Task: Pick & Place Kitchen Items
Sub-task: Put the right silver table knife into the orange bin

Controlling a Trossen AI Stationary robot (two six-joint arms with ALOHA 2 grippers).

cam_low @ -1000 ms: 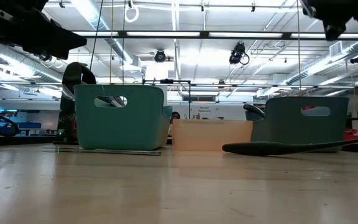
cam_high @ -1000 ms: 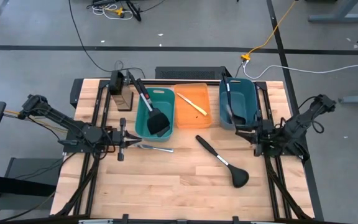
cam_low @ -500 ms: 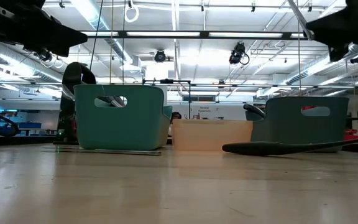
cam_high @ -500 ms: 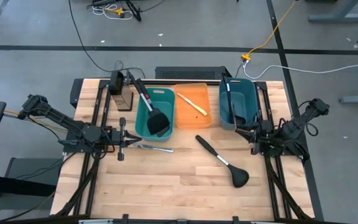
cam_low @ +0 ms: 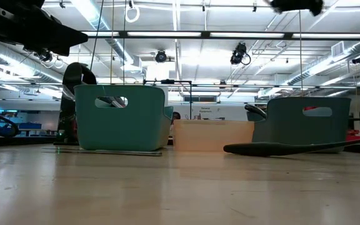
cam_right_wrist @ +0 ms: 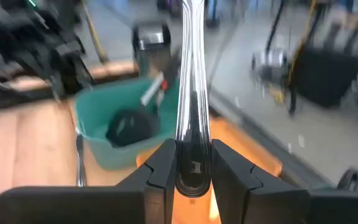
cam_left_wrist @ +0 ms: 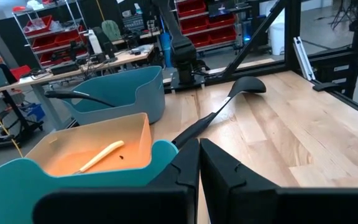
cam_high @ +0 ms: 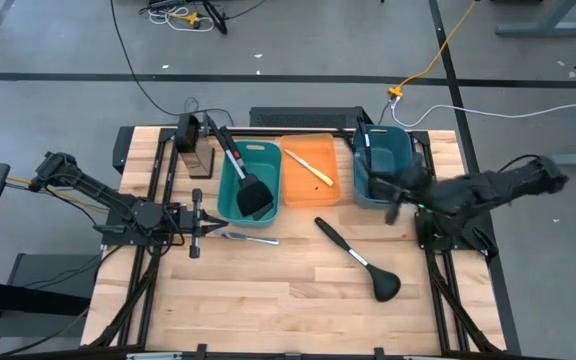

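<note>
My right gripper is raised over the right teal bin and is shut on a slim silver utensil; it shows at the top of the low view. My left gripper is shut and empty at the table's left, beside a silver utensil that lies flat on the table. A black ladle lies flat at the centre right. The left teal bin holds a black spatula. The orange bin holds a cream-handled knife. My right gripper pinches one end of the silver utensil between its two fingers. The utensil runs straight out past the fingertips, along the fingers. It is lifted clear of the table. Which end the fingers have is hidden by the fingers.
The three bins stand side by side at the table's far middle. A dark box stands at the far left. The right teal bin holds a black utensil. Bare wood lies along the near half of the table.
My right gripper has risen and moved from the near wall of the right teal bin toward the far side, over the bin. My left arm and the things on the table have kept still.
</note>
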